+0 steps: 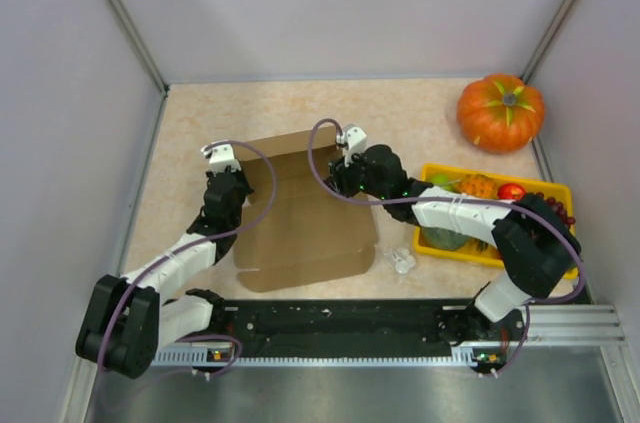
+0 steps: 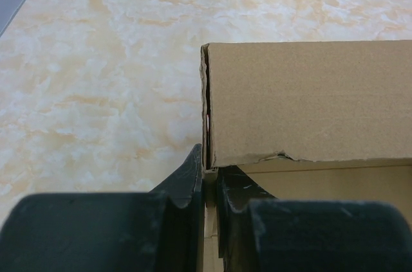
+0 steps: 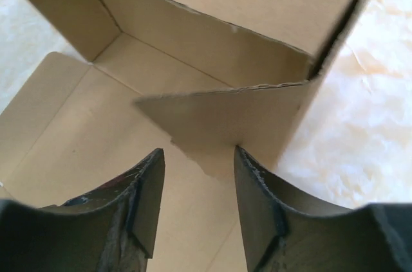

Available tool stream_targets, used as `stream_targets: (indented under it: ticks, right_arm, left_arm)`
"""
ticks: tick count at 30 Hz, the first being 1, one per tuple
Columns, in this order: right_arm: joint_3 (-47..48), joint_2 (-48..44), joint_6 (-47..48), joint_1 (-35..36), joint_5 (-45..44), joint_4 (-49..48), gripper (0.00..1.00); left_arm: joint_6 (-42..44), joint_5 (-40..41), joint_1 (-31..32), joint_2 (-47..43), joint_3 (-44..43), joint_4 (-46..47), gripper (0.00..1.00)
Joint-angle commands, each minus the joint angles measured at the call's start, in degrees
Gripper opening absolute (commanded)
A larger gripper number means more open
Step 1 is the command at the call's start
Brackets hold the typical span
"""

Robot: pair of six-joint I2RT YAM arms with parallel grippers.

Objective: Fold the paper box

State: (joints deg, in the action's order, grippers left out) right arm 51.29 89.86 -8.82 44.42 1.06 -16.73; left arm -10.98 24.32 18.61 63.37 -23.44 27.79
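You're mid-fold on the paper box (image 1: 300,228) at frame centre: left claw (image 2: 209,172) pinches its wall edge, right claw (image 3: 198,159) gapes wide, so I'd tuck the corner flap (image 3: 222,117) next.

One plain brown cardboard die-cut box (image 1: 305,233), half folded: base flat on marbled table (image 1: 200,123), far wall raised, left side and near flap lying flat.

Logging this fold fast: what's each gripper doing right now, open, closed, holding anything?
Left gripper: closed, pinching an upright wall edge of the paper box.
Right gripper: open at a box flap, gripping nothing.
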Motion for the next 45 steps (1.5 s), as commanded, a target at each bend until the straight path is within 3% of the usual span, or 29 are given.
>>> stream_targets:
  ticks: [1, 7, 12, 14, 15, 16, 20, 23, 30, 34, 42, 44, 45]
  right_arm:
    - [-1.2, -2.6, 7.9, -3.0, 12.4, -7.3, 0.51]
    - [2.3, 1.5, 7.8, -10.4, 29.8, -7.9, 0.53]
    - [4.4, 4.1, 10.7, -11.2, 29.8, -6.5, 0.52]
    - [4.0, 4.9, 7.7, -11.2, 28.3, -10.2, 0.45]
    - [4.2, 5.9, 6.7, -11.2, 26.4, -10.9, 0.31]
    - [4.2, 6.5, 3.2, -11.2, 25.5, -13.0, 0.24]
    - [3.0, 7.4, -5.1, -11.1, 26.6, -16.8, 0.19]
    - [1.9, 5.9, -9.3, -11.1, 24.2, -13.8, 0.15]
    - [1.5, -0.8, -3.1, -11.2, 19.3, 4.4, 0.13]
    - [2.1, -3.7, 0.7, -11.6, 16.8, 9.9, 0.12]
    - [1.0, -6.0, 4.2, -14.4, 13.5, 12.3, 0.12]
    - [1.6, -4.6, 7.2, -15.5, 16.5, 11.5, 0.16]
    - [1.8, -3.8, 8.5, -15.5, 17.4, 11.4, 0.23]
  left_arm:
    - [0.2, -2.1, 0.4, -1.7, 0.1, 2.8, 0.00]
    - [0.9, -2.0, 0.4, -1.8, -0.2, 2.4, 0.00]
    - [1.8, -1.4, 0.4, -2.0, -0.2, 1.9, 0.00]
    - [1.9, -1.4, 0.4, -1.8, -0.3, 2.0, 0.00]
    - [1.8, -1.4, 0.4, -1.7, -0.4, 2.1, 0.00]
    - [1.9, -1.5, 0.4, -1.4, -0.6, 2.1, 0.00]
    - [1.5, -1.6, 0.4, -0.8, -1.1, 2.0, 0.00]
    - [1.4, -1.5, 0.4, -0.6, -1.2, 1.9, 0.00]
    - [2.2, -1.2, 0.4, -0.4, -1.3, 2.1, 0.00]
    - [2.7, -0.9, 0.4, -0.7, -1.1, 2.2, 0.00]
    - [2.8, -0.8, 0.4, -0.5, -1.3, 2.2, 0.00]
    - [2.6, -0.9, 0.4, -0.4, -1.3, 2.2, 0.00]
    - [2.5, -1.0, 0.4, -0.4, -1.3, 2.2, 0.00]
